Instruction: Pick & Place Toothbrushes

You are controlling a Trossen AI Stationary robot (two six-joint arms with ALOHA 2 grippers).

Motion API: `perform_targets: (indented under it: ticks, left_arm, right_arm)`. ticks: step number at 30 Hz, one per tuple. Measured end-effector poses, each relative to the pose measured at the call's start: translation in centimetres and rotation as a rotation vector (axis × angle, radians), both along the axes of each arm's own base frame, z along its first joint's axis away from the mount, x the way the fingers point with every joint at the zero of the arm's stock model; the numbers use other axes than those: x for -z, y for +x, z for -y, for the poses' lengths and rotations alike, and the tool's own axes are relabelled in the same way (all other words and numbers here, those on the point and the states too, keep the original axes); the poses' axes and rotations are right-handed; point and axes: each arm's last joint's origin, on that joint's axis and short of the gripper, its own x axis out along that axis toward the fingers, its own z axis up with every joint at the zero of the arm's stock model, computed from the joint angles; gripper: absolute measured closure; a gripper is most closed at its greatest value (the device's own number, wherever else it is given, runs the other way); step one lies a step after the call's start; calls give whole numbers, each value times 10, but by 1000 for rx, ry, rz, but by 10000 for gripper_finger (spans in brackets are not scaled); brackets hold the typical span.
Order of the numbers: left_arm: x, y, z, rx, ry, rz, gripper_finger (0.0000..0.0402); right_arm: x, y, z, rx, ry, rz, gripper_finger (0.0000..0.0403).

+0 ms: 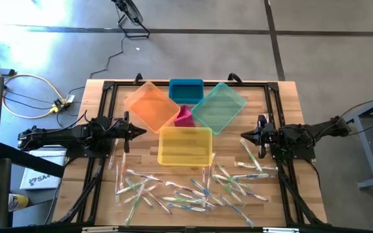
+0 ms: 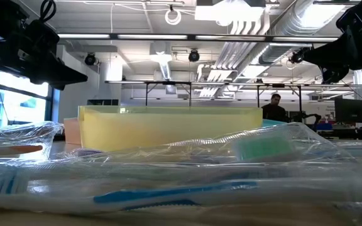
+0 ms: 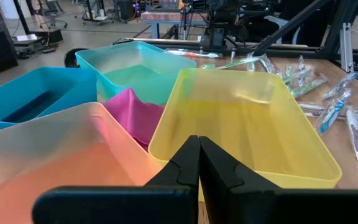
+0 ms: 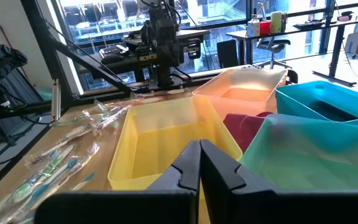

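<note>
Since nothing's been picked yet, we see plenty that could bite us here. The toothbrushes (image 1: 186, 188) are mostly heaped on the table's near half, in front of the yellow bin (image 1: 184, 145), overlapping in slippery clear wrappers. The left gripper (image 1: 137, 131) and right gripper (image 1: 245, 134) both hang level with the bins, fingers pressed together, holding nothing. Coming down on that pile, we'd likely pinch two brushes at once, or snag just the wrapper and drop it before the bin.
</note>
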Motion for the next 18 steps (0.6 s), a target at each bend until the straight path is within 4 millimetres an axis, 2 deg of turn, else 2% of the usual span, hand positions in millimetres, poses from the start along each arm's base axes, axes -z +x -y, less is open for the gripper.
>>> perform_targets:
  ticks: [14, 18]
  left_arm:
    - [0, 0, 0, 0, -1, 0, 402]
    - [0, 0, 0, -9, -63, 9, 402]
  right_arm:
    - [0, 0, 0, 0, 0, 0, 401]
    - [0, 0, 0, 1, 0, 2, 401]
